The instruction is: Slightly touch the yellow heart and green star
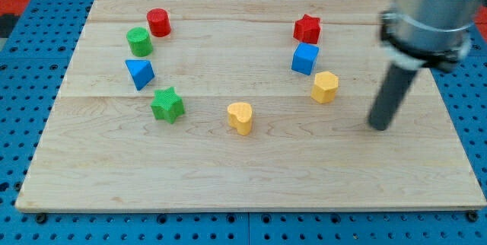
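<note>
The yellow heart [240, 117] stands near the board's middle, toward the view's bottom. The green star [167, 105] sits to its left, a short gap away. My tip [378, 125] rests on the board at the view's right, far to the right of the heart and well apart from every block. The rod rises from it to the arm's grey body at the top right corner.
A yellow hexagon [325, 87], a blue cube [305, 58] and a red star [307, 28] line up right of centre. A blue triangle [140, 72], a green cylinder [139, 41] and a red cylinder [158, 22] stand at the left. The wooden board [251, 192] lies on a blue pegboard.
</note>
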Robot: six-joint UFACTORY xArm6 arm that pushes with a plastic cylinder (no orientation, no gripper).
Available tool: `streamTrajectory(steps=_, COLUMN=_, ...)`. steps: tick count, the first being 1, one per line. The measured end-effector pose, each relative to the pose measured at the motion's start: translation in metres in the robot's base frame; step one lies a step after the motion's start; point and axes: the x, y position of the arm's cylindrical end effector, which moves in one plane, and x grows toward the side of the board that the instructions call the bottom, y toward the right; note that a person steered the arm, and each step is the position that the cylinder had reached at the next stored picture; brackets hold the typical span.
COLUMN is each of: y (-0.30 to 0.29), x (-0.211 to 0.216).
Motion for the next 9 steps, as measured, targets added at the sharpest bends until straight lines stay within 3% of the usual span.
streamTrajectory(steps=1, y=-0.014, x=-0.051)
streamTrajectory(steps=2, y=-0.060, x=-0.071)
streamTrajectory(steps=3, y=-0.104, x=-0.066)
streamTrajectory(steps=4, y=-0.080, x=-0.058)
streamTrajectory(steps=5, y=-0.053, x=0.028)
streamTrajectory(steps=6, y=-0.134, x=0.067)
streamTrajectory(steps=7, y=-0.221, x=0.063)
streamTrajectory(steps=8, y=-0.264, x=0.044)
streamTrajectory(steps=9, y=-0.236, x=0.059)
